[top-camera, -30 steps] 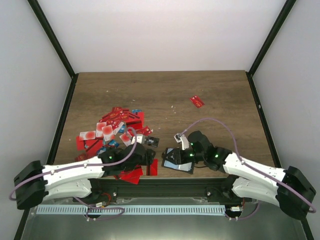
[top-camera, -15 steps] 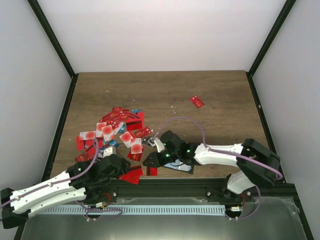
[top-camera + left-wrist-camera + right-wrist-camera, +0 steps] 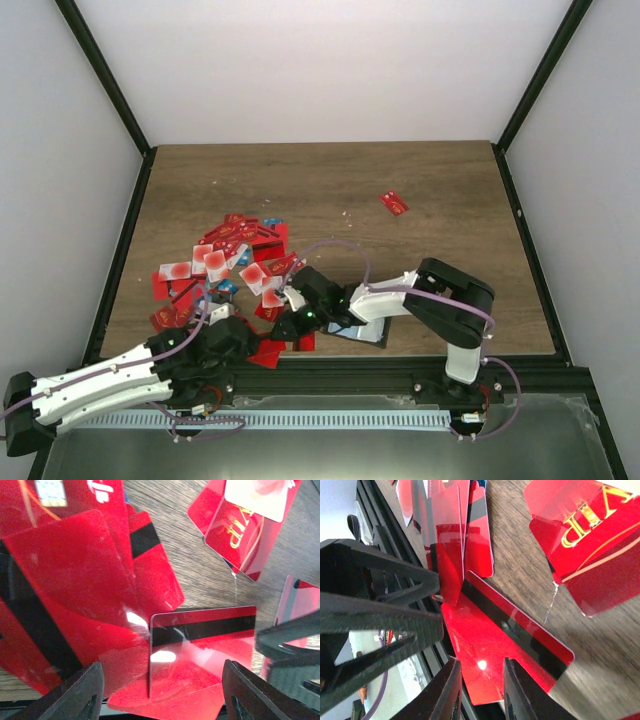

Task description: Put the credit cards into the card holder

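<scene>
- Fingers: left gripper (image 3: pixel 165 682) is held spread and empty; right gripper (image 3: pixel 482 687) is set narrow over a striped card (image 3: pixel 512 647), grasp not discernible.
- The card could be pushed off the table's (image 3: pixel 420 180) near edge by closing fingers.

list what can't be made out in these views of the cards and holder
- card holder: top view, right arm covers most; open or filled, unclear.
- right gripper: right wrist view, fingers blurred close to the lens; grip on striped card unclear.
- lone card: top view, print too small.
</scene>
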Tool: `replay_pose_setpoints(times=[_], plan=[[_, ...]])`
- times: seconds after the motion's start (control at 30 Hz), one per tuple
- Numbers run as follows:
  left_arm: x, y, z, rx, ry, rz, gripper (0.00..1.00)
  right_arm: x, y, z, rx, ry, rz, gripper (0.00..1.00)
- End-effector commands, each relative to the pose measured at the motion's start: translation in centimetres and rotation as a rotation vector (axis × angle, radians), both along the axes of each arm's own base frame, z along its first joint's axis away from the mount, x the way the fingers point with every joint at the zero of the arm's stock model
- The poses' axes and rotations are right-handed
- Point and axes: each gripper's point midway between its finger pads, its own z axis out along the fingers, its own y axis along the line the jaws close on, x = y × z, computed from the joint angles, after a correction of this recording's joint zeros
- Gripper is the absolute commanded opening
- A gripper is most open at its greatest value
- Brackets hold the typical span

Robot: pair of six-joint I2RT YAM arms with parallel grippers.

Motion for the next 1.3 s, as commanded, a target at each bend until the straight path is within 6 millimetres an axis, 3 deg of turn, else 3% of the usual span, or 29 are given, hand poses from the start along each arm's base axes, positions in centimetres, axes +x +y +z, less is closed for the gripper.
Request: replay_pose_setpoints(times=[0.0, 0.27, 0.57, 0.83, 1.27], plan=[[-0.8, -1.0, -1.0, -0.043, 0.044, -0.029, 0.67, 0.0, 1.7, 0.5, 0.037, -0.019, 0.043, 0.25], [-1.6, -0.2, -1.3, -0.032, 0.076, -0.029, 0.67, 0.2, 1.5, -1.5, -0.013, -0.016, 0.031, 0.25], [-1.6, -1.2, -2.2, -0.094, 0.071, -0.044, 0.65, 0.2, 0.1, -4.4, -0.099, 0.010, -0.001, 0.21], [-1.6, -1.1, -2.5, -0.105, 0.068, -0.037, 0.64, 0.5, -1.1, -5.6, -0.163, -0.007, -0.042, 0.17], [-0.1, -3.7, 0.3, -0.338, -0.053, -0.034, 0.58, 0.3, -1.6, -6.0, -0.173, 0.001, -0.045, 0.14]])
